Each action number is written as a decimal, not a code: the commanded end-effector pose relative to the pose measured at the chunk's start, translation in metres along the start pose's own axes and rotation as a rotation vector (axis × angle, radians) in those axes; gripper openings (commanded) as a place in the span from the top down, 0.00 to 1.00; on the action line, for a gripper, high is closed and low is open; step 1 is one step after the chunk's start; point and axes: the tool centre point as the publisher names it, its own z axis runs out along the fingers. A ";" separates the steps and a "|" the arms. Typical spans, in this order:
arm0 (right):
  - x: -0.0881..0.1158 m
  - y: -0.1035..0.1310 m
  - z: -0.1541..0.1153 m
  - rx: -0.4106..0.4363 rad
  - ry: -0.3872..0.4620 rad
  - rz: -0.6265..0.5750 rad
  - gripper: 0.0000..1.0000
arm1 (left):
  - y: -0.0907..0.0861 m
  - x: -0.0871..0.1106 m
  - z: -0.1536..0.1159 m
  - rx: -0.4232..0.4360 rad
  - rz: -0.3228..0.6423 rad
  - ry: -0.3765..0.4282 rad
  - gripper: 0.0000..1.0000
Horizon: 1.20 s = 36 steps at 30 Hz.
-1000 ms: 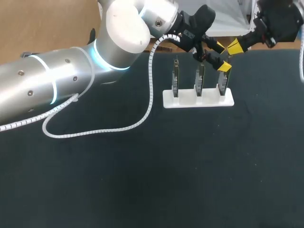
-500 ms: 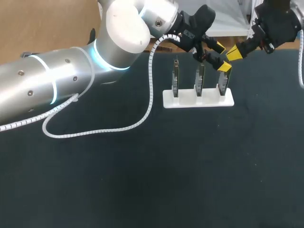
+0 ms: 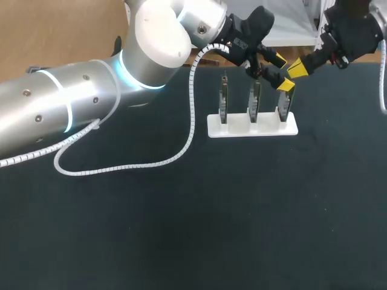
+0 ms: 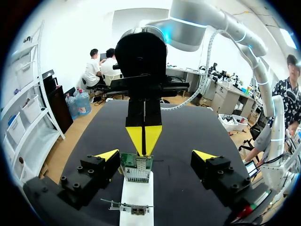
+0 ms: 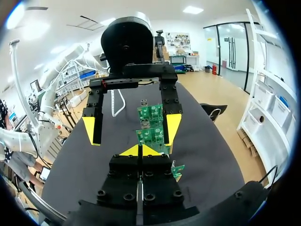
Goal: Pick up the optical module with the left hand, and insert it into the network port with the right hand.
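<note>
Straddling rightmost board [image 4: 136, 165], left end effector [image 4: 156, 155] spread; right end effector [image 5: 141, 150] pressed together.

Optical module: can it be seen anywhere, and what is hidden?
Optical module: seen in left wrist view, on the board between the open left fingers.
Boards: head view, seen edge-on, their parts too small.
White holder: left wrist view, near end cut off by the edge.

The left gripper [image 3: 283, 72] hangs over the rightmost board [image 3: 282, 112] in the white holder [image 3: 253, 128], with the right gripper [image 3: 298, 67] just beside.
</note>
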 end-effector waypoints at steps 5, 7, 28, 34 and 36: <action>0.005 -0.001 0.003 0.001 -0.005 0.007 1.00 | 0.000 0.000 0.000 0.000 0.000 0.001 0.00; 0.005 -0.001 0.003 0.000 -0.007 0.010 1.00 | 0.000 0.000 0.000 0.000 0.000 0.001 0.00; 0.007 -0.001 0.005 0.005 -0.034 0.028 1.00 | 0.000 0.000 0.000 0.000 0.000 0.001 0.00; 0.010 -0.001 0.006 0.004 -0.032 0.037 1.00 | 0.000 0.000 0.000 0.000 0.000 0.001 0.00; 0.010 -0.001 0.006 0.004 -0.031 0.037 1.00 | 0.000 0.000 0.000 0.000 0.000 0.001 0.00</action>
